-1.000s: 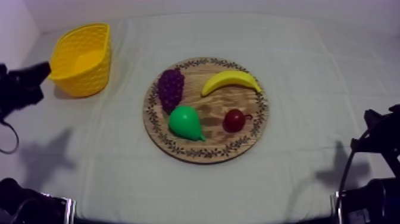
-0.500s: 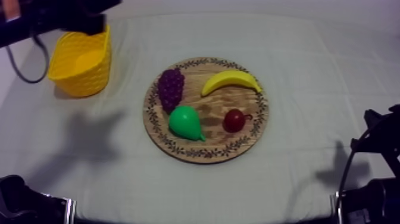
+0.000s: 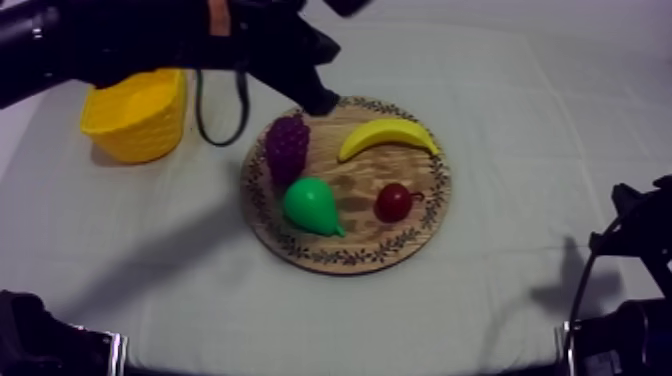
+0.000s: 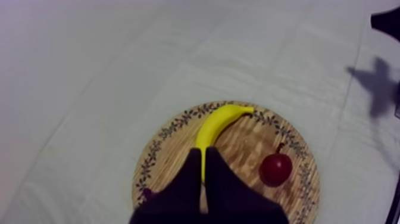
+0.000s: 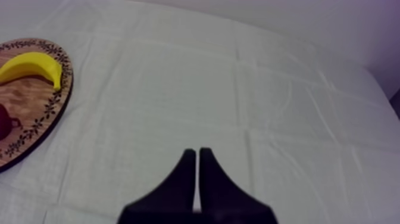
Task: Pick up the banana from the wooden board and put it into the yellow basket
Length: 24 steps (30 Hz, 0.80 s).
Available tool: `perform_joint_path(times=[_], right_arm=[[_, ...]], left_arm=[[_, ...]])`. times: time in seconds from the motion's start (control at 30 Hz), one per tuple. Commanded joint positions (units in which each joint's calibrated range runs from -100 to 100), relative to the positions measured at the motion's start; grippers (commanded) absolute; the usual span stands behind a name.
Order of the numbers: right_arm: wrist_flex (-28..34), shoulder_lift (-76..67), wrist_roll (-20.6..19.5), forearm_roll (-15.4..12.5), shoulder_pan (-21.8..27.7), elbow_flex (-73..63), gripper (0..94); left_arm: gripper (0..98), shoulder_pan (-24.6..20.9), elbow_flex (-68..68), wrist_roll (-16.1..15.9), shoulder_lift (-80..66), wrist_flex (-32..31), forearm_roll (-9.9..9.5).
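The yellow banana (image 3: 388,135) lies on the far right part of the round wooden board (image 3: 345,257), curved side away from me. My left gripper (image 3: 322,103) reaches in from the upper left and hovers over the board's far left rim, just beyond the grapes (image 3: 287,148). In the left wrist view its fingers (image 4: 193,173) lie together as a narrow wedge, shut on nothing, pointing at the banana (image 4: 215,122). The yellow basket (image 3: 135,115) stands at the far left, partly under the left arm. My right gripper (image 5: 197,152) is shut over bare cloth, well right of the board (image 5: 56,98).
A green pear (image 3: 312,207) and a small red fruit (image 3: 393,202) share the board's near half. The left arm's shadow falls on the cloth left of the board. The right arm (image 3: 630,240) rests at the table's right edge.
My left arm has swung right from above the basket to the board's far left rim. The fruit, board, basket and right arm have not moved.
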Motion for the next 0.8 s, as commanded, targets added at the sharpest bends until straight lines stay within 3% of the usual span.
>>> perform_joint_path(times=[0.0, 0.2, 0.23, 0.37, 0.43, 0.53, 0.7, 0.77], right_arm=[[0.03, -0.02, -0.03, 0.01, 0.0, -0.03, 0.3], [0.03, -0.02, -0.03, 0.01, 0.0, -0.03, 0.3], [0.03, -0.02, -0.03, 0.01, 0.0, -0.03, 0.3], [0.03, -0.02, -0.03, 0.01, 0.0, -0.03, 0.3], [0.03, -0.02, -0.03, 0.01, 0.0, -0.03, 0.3], [0.03, -0.02, -0.03, 0.01, 0.0, -0.03, 0.3], [0.03, -0.02, -0.03, 0.01, 0.0, -0.03, 0.3], [0.03, -0.02, -0.03, 0.01, 0.0, -0.03, 0.3]], left_arm=[[1.3, 0.16, -0.49, -0.52, 2.71, 0.33, 0.03], [3.0, 0.48, -0.36, -0.93, 4.95, -0.76, -0.34], [9.0, 0.47, 0.06, -0.8, 5.06, -0.92, -0.42], [50.1, 0.94, 1.19, -1.75, 5.12, 1.11, -0.6], [63.1, 1.48, 0.5, -2.84, 5.11, 2.93, -0.65], [74.7, 1.92, -1.87, -2.88, 5.28, 6.85, -0.46], [75.7, 0.48, -3.07, -3.22, 6.09, 8.78, 2.78], [72.9, 0.45, -1.73, -2.47, 6.45, 7.37, 2.24]])
